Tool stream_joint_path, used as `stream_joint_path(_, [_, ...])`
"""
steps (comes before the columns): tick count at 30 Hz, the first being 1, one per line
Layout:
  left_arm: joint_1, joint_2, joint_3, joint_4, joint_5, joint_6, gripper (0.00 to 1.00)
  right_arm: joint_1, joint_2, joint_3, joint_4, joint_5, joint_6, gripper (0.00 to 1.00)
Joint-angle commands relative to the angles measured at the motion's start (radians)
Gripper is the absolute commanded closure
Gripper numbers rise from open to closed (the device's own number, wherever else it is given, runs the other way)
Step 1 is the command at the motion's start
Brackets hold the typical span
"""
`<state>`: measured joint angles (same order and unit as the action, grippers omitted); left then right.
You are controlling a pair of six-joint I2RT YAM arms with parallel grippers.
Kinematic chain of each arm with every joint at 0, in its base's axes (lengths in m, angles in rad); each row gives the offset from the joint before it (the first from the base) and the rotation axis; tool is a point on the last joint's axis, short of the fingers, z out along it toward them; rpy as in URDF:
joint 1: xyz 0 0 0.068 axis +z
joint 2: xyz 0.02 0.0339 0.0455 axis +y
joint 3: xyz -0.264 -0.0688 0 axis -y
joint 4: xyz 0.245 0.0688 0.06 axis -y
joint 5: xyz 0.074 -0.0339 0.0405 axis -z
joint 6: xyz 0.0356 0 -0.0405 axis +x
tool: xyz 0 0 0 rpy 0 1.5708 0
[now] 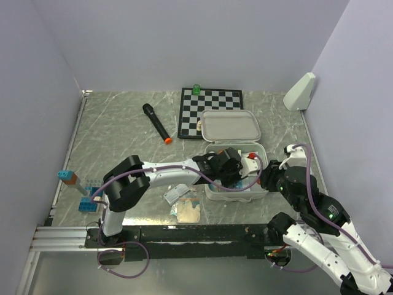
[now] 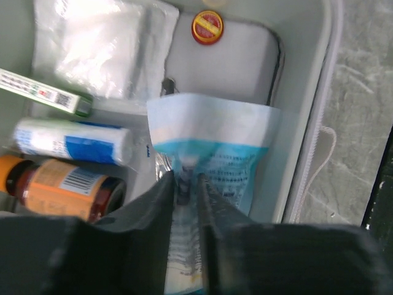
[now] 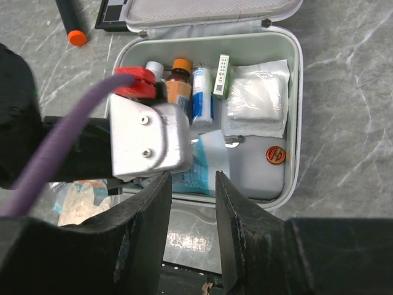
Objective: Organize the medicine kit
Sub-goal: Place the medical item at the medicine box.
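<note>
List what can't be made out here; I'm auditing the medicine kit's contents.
- Top view: left arm covers most of the medicine kit interior.
- Left wrist: pouch print blurred; its lower end hidden by the left gripper.
- Right wrist: metal bracket hides part of the kit's contents; orange bottle label too small.

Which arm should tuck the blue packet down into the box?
Left. The left end effector is opening over the blue-and-white packet inside the medicine kit, so it probably only needs to lower and press it down. The right end effector hangs open and empty above the kit's right rim.
</note>
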<state>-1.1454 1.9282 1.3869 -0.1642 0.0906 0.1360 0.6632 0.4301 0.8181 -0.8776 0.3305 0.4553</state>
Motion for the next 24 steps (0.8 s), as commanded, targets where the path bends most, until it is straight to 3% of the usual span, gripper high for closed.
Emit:
stream_joint_path(1, [-0.030,0.011,0.026,-0.024,0.047,-0.004,0.68,0.003,-0.007,0.036,0.038,0.022,0.002,0.58])
stream_joint_path(7, [-0.033,-0.089,-0.020,0.021,-0.021,-0.003,0.55,0.003,0.001,0.036,0.048,0.015,0.002,0.58])
stream_joint_path(13, [-0.031,-0.244,-0.052,0.061,-0.141,0.022,0.04,0.003,0.007,0.038,0.054,0.005,0.003,0.58])
stream_joint_path(20, [-0.025,-0.437,-0.110,0.035,-0.349,-0.056,0.04,0.001,0.012,0.032,0.065,0.001,0.002,0.58])
stream_joint_path(24, [0.086,-0.558,-0.176,-0.078,-0.535,-0.367,0.04,0.001,0.019,0.016,0.081,-0.013,0.003,0.58])
